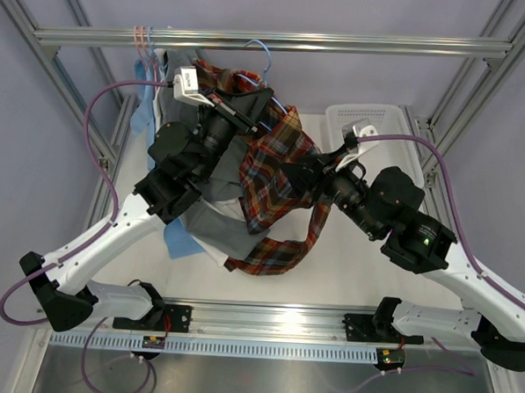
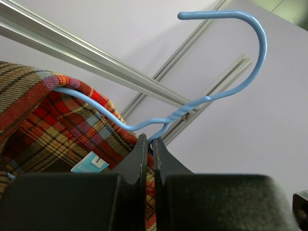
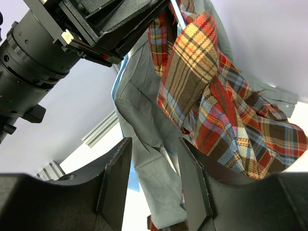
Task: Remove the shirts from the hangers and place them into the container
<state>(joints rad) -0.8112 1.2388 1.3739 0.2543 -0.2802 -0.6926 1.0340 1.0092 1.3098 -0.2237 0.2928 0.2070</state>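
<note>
A red, navy and yellow plaid shirt [image 1: 272, 184] hangs on a light blue hanger [image 2: 211, 96], whose hook [image 1: 262, 52] is just below the top rail. My left gripper [image 2: 149, 141] is shut on the hanger's twisted neck, with the shirt's collar and label [image 2: 89, 163] beside it. In the top view that left gripper [image 1: 260, 102] is high at the back. My right gripper [image 3: 154, 144] stands open beside the plaid shirt [image 3: 226, 110]. A grey shirt [image 3: 154, 159] hangs beyond its gap. From above, the right gripper [image 1: 292, 173] is against the plaid cloth. The white container [image 1: 364, 108] stands at the back right.
Pink hangers [image 1: 143, 41] hook over the aluminium top rail [image 1: 341, 44] at the left. A light blue shirt [image 1: 180, 242] and the grey shirt [image 1: 217, 231] hang under the left arm. Frame posts stand at both sides.
</note>
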